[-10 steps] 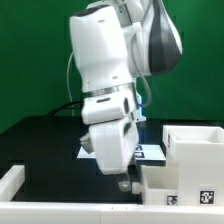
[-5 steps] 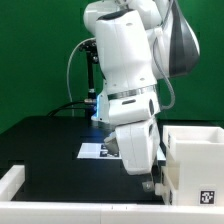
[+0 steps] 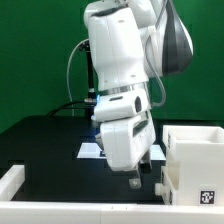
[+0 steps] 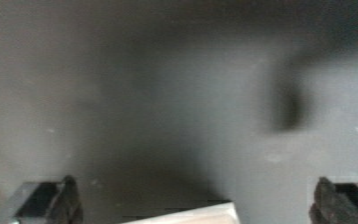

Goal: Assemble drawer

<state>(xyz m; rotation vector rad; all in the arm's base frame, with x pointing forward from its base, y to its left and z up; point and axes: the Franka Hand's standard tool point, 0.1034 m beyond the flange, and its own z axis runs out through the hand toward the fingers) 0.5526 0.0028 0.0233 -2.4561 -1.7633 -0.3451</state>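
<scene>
My gripper [image 3: 138,180] hangs low over the black table, just off the exterior view's left side of the large tall white box [image 3: 195,155], which carries a tag marker [image 3: 207,171]. In the wrist view the gripper [image 4: 197,205] is open wide, with dark fingers [image 4: 48,200] at both edges and nothing between them. A blurred white corner [image 4: 208,214] lies below the gap; I cannot tell what it belongs to. The small shallow drawer does not show clearly in either view.
The marker board [image 3: 90,150] lies on the table behind the arm. A white raised border [image 3: 14,182] runs along the front at the exterior view's left. The arm's bulky body hides the table's middle.
The arm swung toward the exterior view's right, up to the large box, then drew back a little to the left. The gripper stays open and empty.
</scene>
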